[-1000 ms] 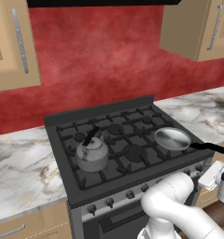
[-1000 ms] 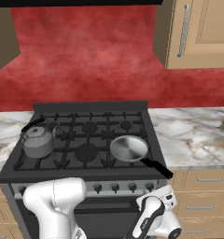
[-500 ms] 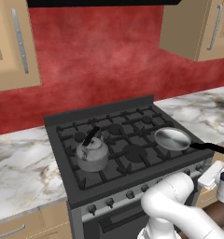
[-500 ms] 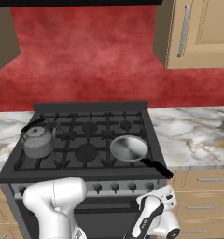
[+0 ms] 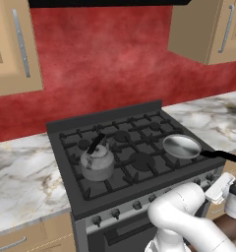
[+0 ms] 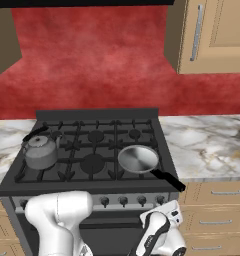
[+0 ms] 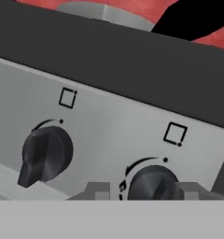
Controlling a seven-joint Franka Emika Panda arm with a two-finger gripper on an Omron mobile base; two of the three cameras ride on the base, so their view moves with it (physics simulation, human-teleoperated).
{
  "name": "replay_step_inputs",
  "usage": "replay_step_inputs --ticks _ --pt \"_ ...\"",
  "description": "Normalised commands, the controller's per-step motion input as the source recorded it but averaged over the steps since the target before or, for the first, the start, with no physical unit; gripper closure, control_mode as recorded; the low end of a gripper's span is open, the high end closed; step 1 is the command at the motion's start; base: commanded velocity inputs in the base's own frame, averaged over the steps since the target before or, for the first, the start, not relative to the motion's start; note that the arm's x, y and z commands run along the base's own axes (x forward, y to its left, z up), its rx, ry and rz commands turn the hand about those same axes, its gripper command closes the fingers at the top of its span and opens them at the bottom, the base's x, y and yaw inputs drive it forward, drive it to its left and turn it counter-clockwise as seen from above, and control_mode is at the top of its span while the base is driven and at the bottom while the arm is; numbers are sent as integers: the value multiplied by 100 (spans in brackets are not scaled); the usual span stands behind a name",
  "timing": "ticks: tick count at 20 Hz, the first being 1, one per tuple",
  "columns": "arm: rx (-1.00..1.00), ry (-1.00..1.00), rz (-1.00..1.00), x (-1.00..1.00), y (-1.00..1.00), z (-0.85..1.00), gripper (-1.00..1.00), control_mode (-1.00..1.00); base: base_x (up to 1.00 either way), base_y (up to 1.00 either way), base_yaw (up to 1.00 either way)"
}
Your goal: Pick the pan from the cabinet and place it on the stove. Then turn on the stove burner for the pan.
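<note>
Pan placed; burner knob step under way.
You have the pan (image 6: pixel 138 158) on the stove (image 6: pixel 87 177), right of centre in the right base view. In the hand view your gripper (image 7: pixel 141 190) brackets the lower-right knob (image 7: pixel 150 182); whether the fingers pinch it, you cannot tell. No flame visible.

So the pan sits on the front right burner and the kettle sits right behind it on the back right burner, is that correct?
Not quite. The pan is on the front right burner of the stove, but the kettle is not behind it: it stands on the front left burner, across the stove from the pan. The right base view shows this plainly, and the left base view agrees.
</note>
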Motion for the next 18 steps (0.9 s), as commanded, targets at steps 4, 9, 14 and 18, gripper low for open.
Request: replay_step_inputs --ticks 4,9,14,18 --pt "0 3 2 21 45 0 100 -100 0 0 0" --pt "0 6 0 20 19 0 100 -100 0 0 0" --pt "0 1 0 18 22 0 100 -100 0 0 0" --pt "0 0 0 11 12 0 100 -100 0 0 0"
